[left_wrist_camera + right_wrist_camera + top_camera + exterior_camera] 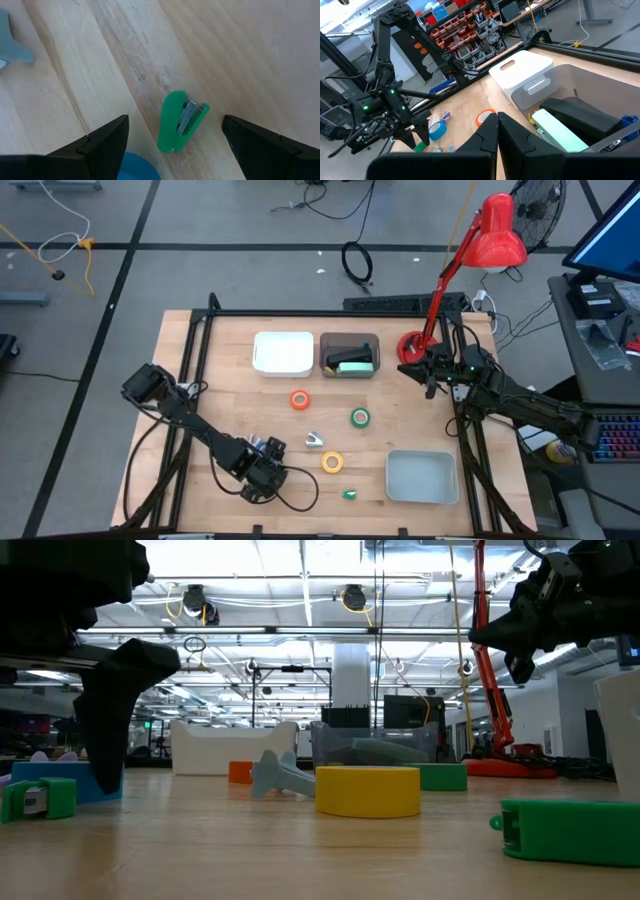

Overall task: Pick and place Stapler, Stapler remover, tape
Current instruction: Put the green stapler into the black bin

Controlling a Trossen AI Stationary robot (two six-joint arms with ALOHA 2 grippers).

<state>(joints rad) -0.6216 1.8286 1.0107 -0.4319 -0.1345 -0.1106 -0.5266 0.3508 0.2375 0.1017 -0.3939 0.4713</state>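
Hovering near the table's (pixel 200 350) front edge, my left gripper (pixel 175 145) stands spread over a green stapler (pixel 180 120). My right gripper (pixel 497 132) is closed, empty, to the right of the dark bin (pixel 350 356) at the back edge. Tape rolls (pixel 300 400) lie mid-table.

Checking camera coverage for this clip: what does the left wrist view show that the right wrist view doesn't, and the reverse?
Left wrist only: the small green stapler's metal underside, between the open left gripper's fingers.

Right wrist only: the white rectangular bin, the clear bin holding dark stapler-like items, the orange tape ring, the shut right gripper.

Both: the wooden tabletop and the blue tape roll.
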